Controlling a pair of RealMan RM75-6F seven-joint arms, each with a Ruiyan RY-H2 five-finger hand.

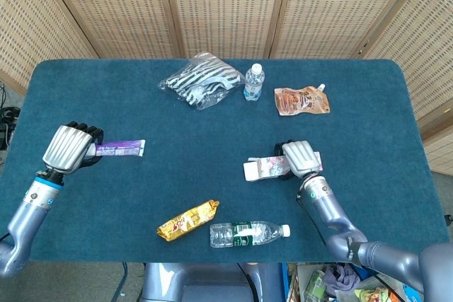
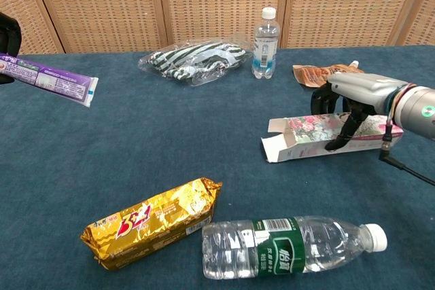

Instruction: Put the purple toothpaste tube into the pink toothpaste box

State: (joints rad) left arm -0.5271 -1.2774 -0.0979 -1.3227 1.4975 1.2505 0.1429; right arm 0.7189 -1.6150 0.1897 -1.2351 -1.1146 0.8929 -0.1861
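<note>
My left hand (image 1: 69, 148) grips the purple toothpaste tube (image 1: 122, 148) by one end and holds it level above the table at the far left; its free end (image 2: 64, 84) points to the right. The pink toothpaste box (image 2: 319, 134) lies on its side at the right, its open flap end (image 1: 253, 169) facing left. My right hand (image 1: 299, 158) grips the box from above, fingers curled down its far side and thumb on its near side (image 2: 348, 125).
A gold snack pack (image 1: 187, 220) and a lying water bottle (image 1: 249, 233) sit near the front edge. At the back are a zebra-striped bag (image 1: 200, 80), an upright small bottle (image 1: 253, 81) and a brown pouch (image 1: 301, 100). The blue table (image 1: 177, 167) lies between tube and box.
</note>
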